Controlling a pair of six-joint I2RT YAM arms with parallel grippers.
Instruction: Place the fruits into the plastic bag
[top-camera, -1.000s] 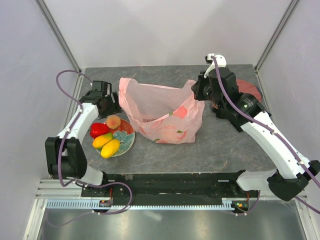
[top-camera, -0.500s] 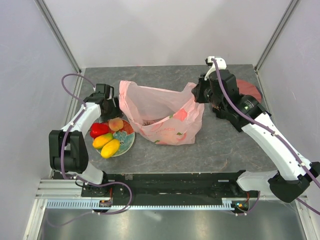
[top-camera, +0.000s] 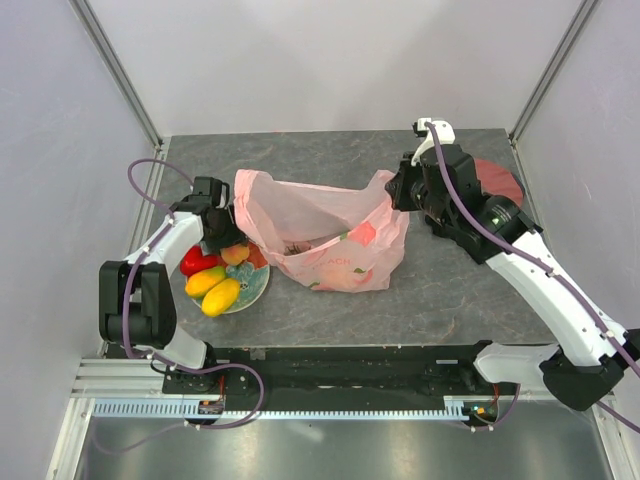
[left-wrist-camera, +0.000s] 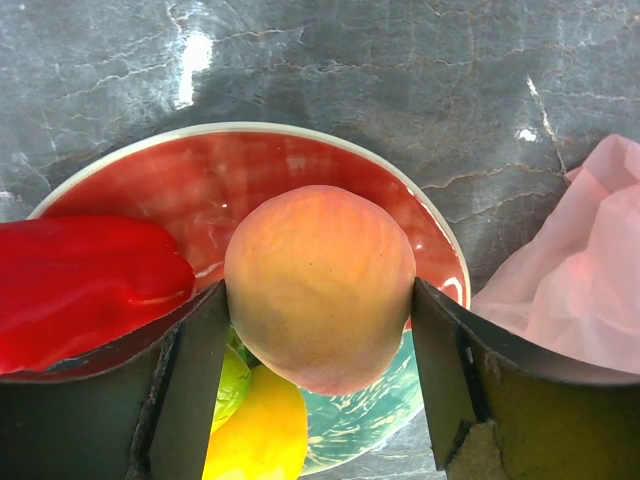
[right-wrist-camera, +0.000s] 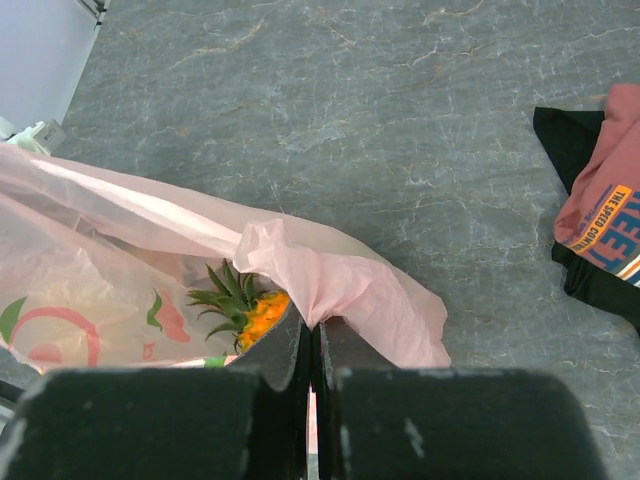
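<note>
The peach (left-wrist-camera: 320, 285) sits on the red floral plate (left-wrist-camera: 200, 170), and my left gripper (left-wrist-camera: 318, 300) has closed on it, both fingers pressed against its sides. A red pepper piece (left-wrist-camera: 80, 285), a green fruit (left-wrist-camera: 230, 385) and a yellow one (left-wrist-camera: 255, 430) lie beside it. From above, the left gripper (top-camera: 225, 245) is over the plate's (top-camera: 258, 285) far edge, with the peach (top-camera: 236, 253), the pepper (top-camera: 197, 261) and two yellow fruits (top-camera: 221, 296) below it. The right gripper (right-wrist-camera: 312, 335) is shut on the rim of the pale-pink plastic bag (right-wrist-camera: 100, 260), lifting it open. An orange pineapple (right-wrist-camera: 250, 305) lies inside.
A folded dark-red printed T-shirt (top-camera: 500, 180) lies at the back right, behind the right arm; the right wrist view shows the T-shirt (right-wrist-camera: 600, 220) at its right edge. The bag (top-camera: 320, 235) spreads across the table's middle, close to the plate. Grey walls enclose the table.
The left arm has come down over the plate and its fingers have narrowed onto the peach. The right gripper has stayed shut on the bag rim, shifting slightly.
</note>
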